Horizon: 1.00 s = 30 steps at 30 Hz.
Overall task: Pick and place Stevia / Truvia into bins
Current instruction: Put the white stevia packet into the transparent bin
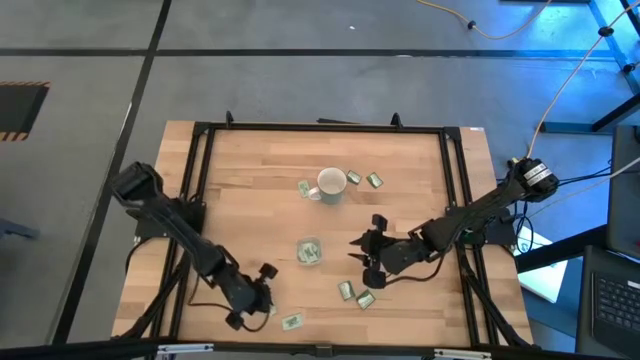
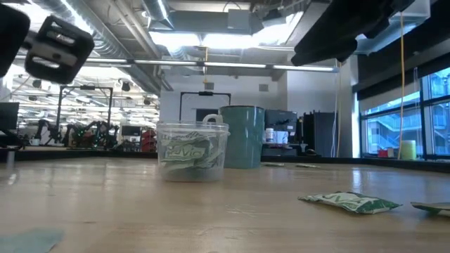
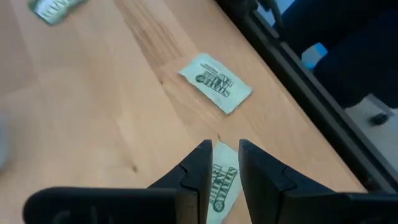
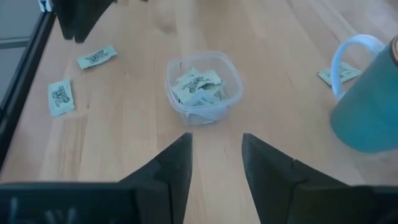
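Currently, the left gripper (image 1: 268, 310) is being held low over the table's (image 1: 250, 180) near edge, left of centre. Its fingers (image 3: 198, 168) are being kept slightly parted, one to each side of a sachet (image 3: 222, 180) that is lying flat on the wood; whether the sachet is being pinched or only straddled cannot be told from the left wrist view. A second sachet (image 3: 215, 81) is lying just beyond it, apart from the fingers.

The right gripper (image 1: 368, 262) is being held above the table right of centre, with its fingers (image 4: 168, 171) partly open and nothing between them. It is being pointed toward the cup (image 4: 203, 86).

The cup (image 1: 309, 251) is standing upright near the table's middle, between the two grippers, and several sachets are being contained in it. The mug (image 1: 331, 185) is standing upright behind the cup, well apart from it. Loose sachets are lying around the mug, with one at its left (image 1: 303, 187) and two at its right (image 1: 364, 179). Two more (image 1: 356, 294) are lying just beside the right gripper, toward the near edge, and one (image 1: 292, 321) is lying beside the left gripper.
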Tool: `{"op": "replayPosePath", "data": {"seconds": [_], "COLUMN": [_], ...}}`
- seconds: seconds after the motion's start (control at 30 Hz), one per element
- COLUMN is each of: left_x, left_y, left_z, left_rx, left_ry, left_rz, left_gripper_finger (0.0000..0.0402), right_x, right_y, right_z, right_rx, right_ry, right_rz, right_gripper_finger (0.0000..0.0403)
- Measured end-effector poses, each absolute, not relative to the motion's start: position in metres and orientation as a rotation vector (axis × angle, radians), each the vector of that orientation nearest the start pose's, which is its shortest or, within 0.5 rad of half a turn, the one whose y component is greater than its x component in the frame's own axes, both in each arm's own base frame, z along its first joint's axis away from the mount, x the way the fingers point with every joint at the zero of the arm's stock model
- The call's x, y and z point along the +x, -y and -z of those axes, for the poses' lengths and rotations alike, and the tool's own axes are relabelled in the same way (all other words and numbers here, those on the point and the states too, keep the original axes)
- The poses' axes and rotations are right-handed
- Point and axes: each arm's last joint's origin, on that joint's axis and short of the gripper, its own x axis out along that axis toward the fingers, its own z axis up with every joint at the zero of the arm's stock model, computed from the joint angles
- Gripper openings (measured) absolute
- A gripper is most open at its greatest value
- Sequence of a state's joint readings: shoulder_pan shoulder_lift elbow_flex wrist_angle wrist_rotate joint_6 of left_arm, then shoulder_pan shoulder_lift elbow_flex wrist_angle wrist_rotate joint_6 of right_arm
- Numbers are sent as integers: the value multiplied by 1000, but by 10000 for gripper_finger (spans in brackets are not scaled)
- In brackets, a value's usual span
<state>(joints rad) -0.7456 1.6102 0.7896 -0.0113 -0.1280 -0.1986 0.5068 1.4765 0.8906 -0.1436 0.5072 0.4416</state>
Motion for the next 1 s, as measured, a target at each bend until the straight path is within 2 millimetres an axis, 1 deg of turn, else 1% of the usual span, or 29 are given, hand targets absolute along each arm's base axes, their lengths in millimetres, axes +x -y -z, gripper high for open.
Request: {"op": "replayPosePath", "data": {"seconds": [0.07, 0.17, 0.27, 0.37, 0.47, 0.6, 0.73, 0.93, 1.0], "left_x": [230, 234, 235, 236, 235, 234, 233, 234, 235], "left_y": [209, 213, 214, 215, 214, 212, 212, 213, 214], "left_z": [-153, -151, -150, -151, -150, -148, -145, -128, -124], "left_rx": [173, 172, 185, 199, 243, 299, 309, 330, 331], "left_ry": [-840, -873, -915, -920, -915, -930, -946, -1005, -1006], "left_rz": [525, 547, 544, 546, 543, 533, 532, 536, 534], "left_gripper_finger": [73, 77, 92, 110, 116, 107, 90, 80, 79], "right_x": [271, 272, 272, 272, 271, 271, 272, 271, 271], "right_y": [-134, -135, -135, -135, -135, -135, -135, -135, -135], "right_z": [-219, -220, -220, -220, -220, -220, -220, -219, -219], "right_rx": [77, 85, 105, 105, 105, 105, 104, 102, 102], "right_ry": [-613, -606, -605, -605, -606, -606, -607, -610, -610], "right_rz": [137, 138, 144, 144, 144, 144, 143, 143, 143], "right_gripper_finger": [142, 142, 142, 142, 143, 143, 143, 143, 143]}}
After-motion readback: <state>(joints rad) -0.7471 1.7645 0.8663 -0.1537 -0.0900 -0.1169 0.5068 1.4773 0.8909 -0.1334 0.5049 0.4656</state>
